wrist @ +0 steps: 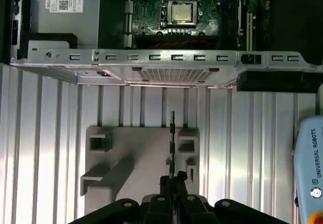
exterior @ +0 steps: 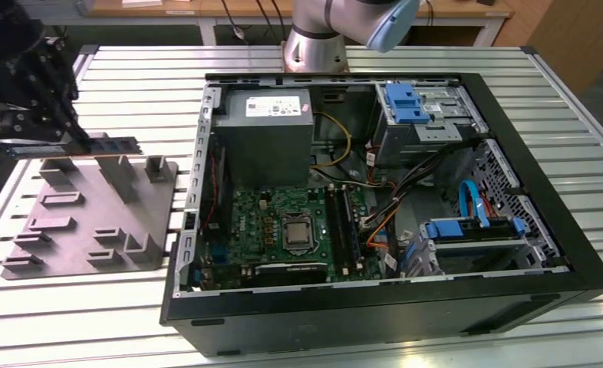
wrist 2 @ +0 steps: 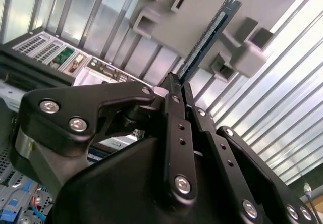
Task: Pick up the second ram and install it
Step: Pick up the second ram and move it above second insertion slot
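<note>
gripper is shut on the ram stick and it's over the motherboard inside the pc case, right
No. The gripper is shut on the second ram, but it is over the grey fixture, outside the PC case, at the exterior view's left, not over the motherboard. The exterior view shows this.

second ram (wrist 2: 204, 40): one; grey fixture (exterior: 87, 222): one; open computer case (exterior: 383, 322): one; tool (wrist 2: 179, 85): one; slatted table (exterior: 66, 322): one

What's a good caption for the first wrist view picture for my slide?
The tool pinches the second ram, seen edge-on against the grey fixture, with the open computer case beyond.
</note>
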You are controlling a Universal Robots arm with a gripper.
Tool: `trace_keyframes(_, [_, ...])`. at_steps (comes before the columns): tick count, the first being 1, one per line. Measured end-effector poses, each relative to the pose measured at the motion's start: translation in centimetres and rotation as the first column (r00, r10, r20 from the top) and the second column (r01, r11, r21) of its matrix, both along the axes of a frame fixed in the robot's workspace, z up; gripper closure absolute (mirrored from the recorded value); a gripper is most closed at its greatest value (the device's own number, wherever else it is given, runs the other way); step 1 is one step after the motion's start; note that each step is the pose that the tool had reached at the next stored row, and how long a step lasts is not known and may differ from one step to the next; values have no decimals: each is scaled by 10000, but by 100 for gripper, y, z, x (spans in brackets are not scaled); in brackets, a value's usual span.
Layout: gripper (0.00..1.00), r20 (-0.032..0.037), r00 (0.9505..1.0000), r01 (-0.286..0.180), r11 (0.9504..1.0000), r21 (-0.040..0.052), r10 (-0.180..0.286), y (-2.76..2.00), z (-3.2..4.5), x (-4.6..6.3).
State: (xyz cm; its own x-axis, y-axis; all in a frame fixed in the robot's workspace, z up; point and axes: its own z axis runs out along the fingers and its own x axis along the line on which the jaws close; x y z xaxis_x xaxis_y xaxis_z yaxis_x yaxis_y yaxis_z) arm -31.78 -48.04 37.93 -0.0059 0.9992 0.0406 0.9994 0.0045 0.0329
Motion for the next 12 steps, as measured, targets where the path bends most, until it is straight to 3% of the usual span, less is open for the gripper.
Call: trace_keyframes(12, [86,-10,10000,0,10000,0,0,0,-2,392])
